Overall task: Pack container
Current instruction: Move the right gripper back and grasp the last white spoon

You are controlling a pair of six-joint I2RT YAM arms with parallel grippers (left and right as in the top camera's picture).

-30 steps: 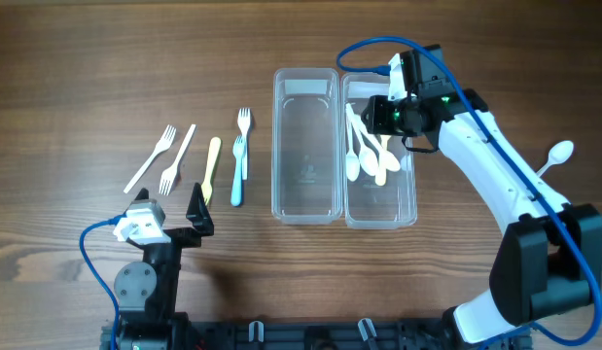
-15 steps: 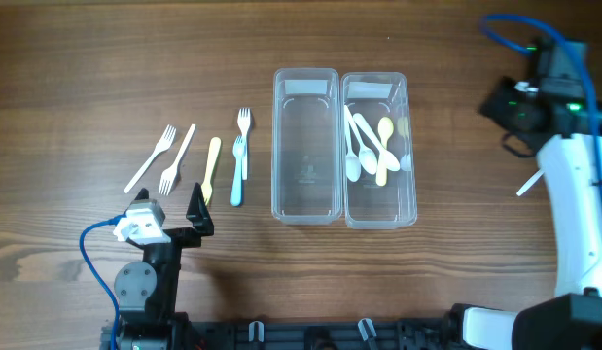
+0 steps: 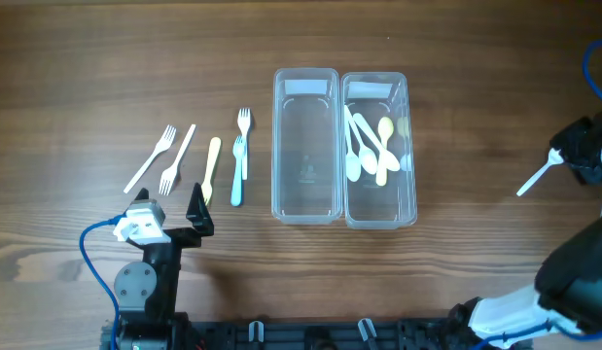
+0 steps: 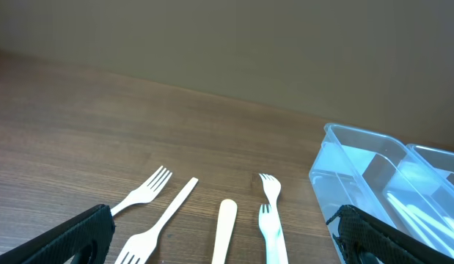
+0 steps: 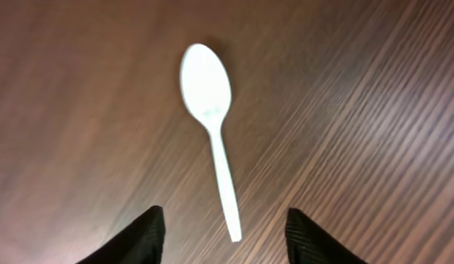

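Observation:
Two clear containers stand side by side mid-table. The left one [image 3: 305,146] is empty; the right one [image 3: 379,151] holds several spoons [image 3: 367,149]. A white spoon [image 3: 536,178] lies on the table at the far right, and in the right wrist view [image 5: 210,121] it lies flat on the wood. My right gripper [image 5: 225,231] is open above its handle end, touching nothing. It shows at the right edge overhead [image 3: 581,154]. Several forks and a yellow utensil [image 3: 211,169] lie left of the containers. My left gripper [image 4: 219,238] is open and empty before them.
The forks [image 4: 142,193] lie in a loose row on the wood, a white one [image 3: 237,170] nearest the containers. The left arm's base [image 3: 145,272] sits at the front left. The right arm stretches along the table's right edge.
My right gripper has left the right container, swung out to the far right of the table, and now hangs over the lone white spoon. The left arm has not moved.

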